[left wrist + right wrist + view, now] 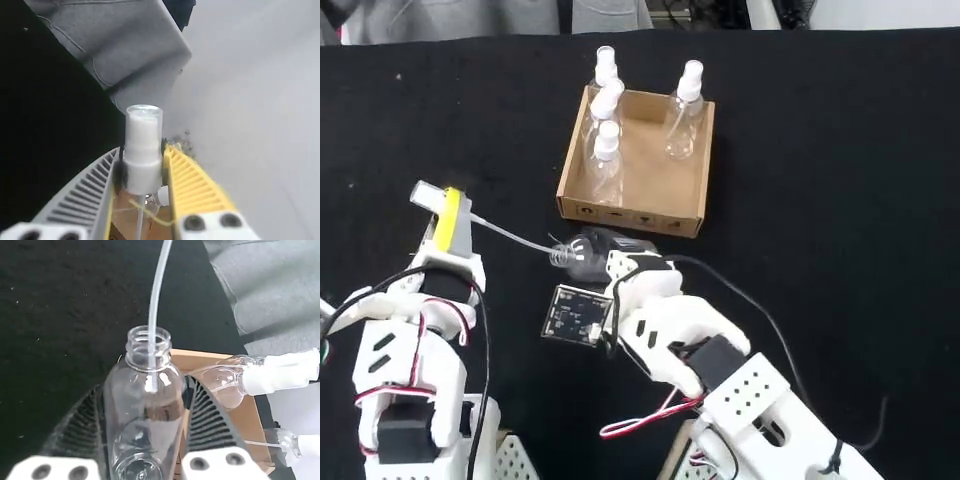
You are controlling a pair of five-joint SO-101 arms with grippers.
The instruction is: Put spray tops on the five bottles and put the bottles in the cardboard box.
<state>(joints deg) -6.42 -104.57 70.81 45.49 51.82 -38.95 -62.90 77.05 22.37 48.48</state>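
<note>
**Threading the fifth dip tube: four bottles boxed, one uncapped**

The black table (840, 250) carries the two arms and, beyond them, the open cardboard box (620, 208). Inside the box rest four clear bottles with white spray tops already fitted: a row of three bottles (605, 110) along one side wall and a single bottle (684, 110) near the opposite wall. By this count, four fifths of the capping and boxing appears done.

The fifth bottle (142, 430) is outside the box, just in front of its near wall. It lies tilted in the right gripper (147, 387), whose black jaws are clamped on its body, with the open neck pointing toward the left arm. The left gripper (142, 149), one jaw grey and one yellow, is closed on the collar of the last spray top (143, 125).

The dip tube (156, 305) of that top spans the gap between the two grippers. Its tip has passed the bottle's mouth and sits just inside the neck. The head itself is well apart from the threads.

What is left, as judged here, is to feed the tube fully in, seat and tighten the top, and place this bottle in the box's free space.
</note>
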